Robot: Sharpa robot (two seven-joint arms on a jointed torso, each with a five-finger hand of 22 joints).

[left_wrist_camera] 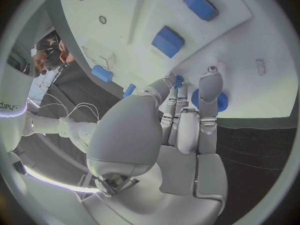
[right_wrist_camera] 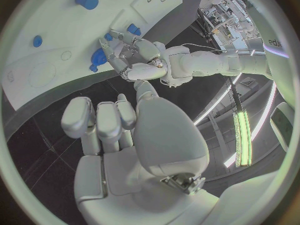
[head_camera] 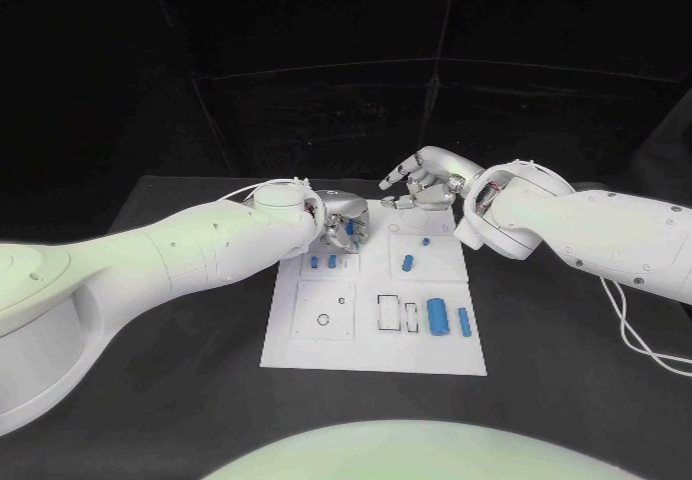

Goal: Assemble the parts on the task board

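The white task board (head_camera: pixel 375 345) lies in the middle of the black table. My left hand (head_camera: pixel 339 218) is down on its far left corner. In the left wrist view its fingers (left_wrist_camera: pixel 209 92) reach onto a round blue part (left_wrist_camera: pixel 220 102) on the board (left_wrist_camera: pixel 250 45), and thumb and finger pinch a small blue part (left_wrist_camera: pixel 178 80). My right hand (head_camera: pixel 426 180) hovers over the board's far edge, fingers curled in with nothing in them (right_wrist_camera: pixel 119 130). The right wrist view shows the left hand (right_wrist_camera: pixel 139 60) over the round part (right_wrist_camera: pixel 98 56).
Loose blue parts lie on the board: two small blocks (head_camera: pixel 322 263) near the left hand, a short piece (head_camera: pixel 408 263) at mid-board, and a cylinder (head_camera: pixel 436 317) and a bar (head_camera: pixel 463 321) at the near right. Empty outlined slots (head_camera: pixel 389 312) sit beside them.
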